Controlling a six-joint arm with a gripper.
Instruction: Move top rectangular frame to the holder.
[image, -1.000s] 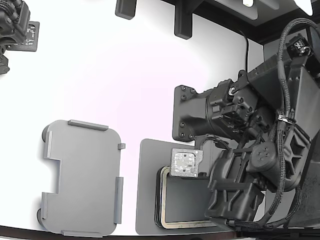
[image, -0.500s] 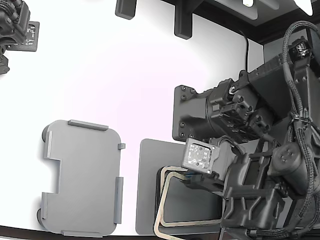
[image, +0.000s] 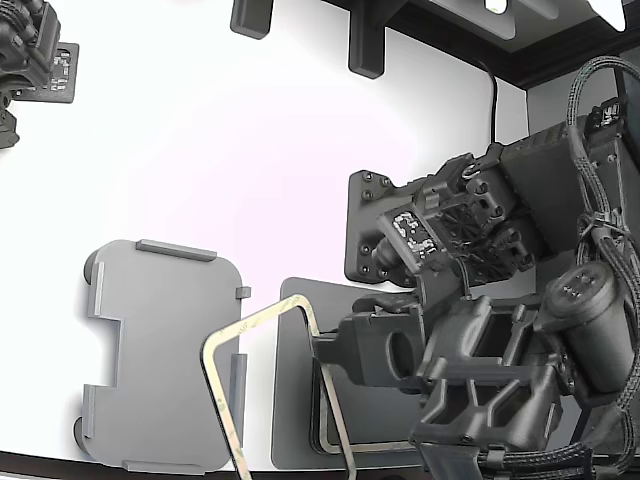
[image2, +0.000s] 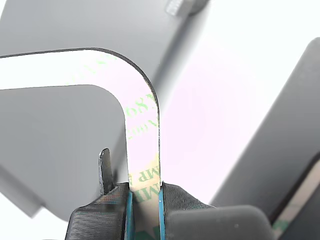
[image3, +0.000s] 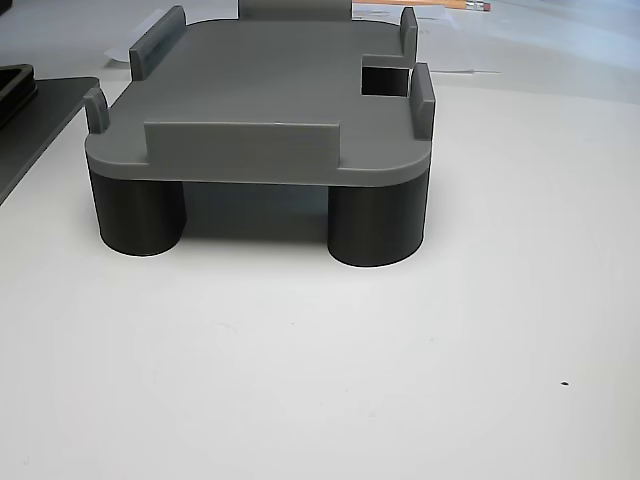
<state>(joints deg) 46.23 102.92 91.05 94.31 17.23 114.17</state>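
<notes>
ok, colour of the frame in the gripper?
Pale beige with faint green print on the frame; clearest in the wrist view.

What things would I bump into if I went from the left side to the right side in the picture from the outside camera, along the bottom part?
holder → top rectangular frame, pinched in the gripper → stack of frames on the darker plate → robot arm.

holder (image3: 260, 110): matt grey plastic | frame (image2: 142, 130): thin, smooth, pale

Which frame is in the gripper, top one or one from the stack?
The top frame: thin, pale, clamped on one side by the gripper, tilted in the air near the holder. The stack sits on the dark plate.
</notes>
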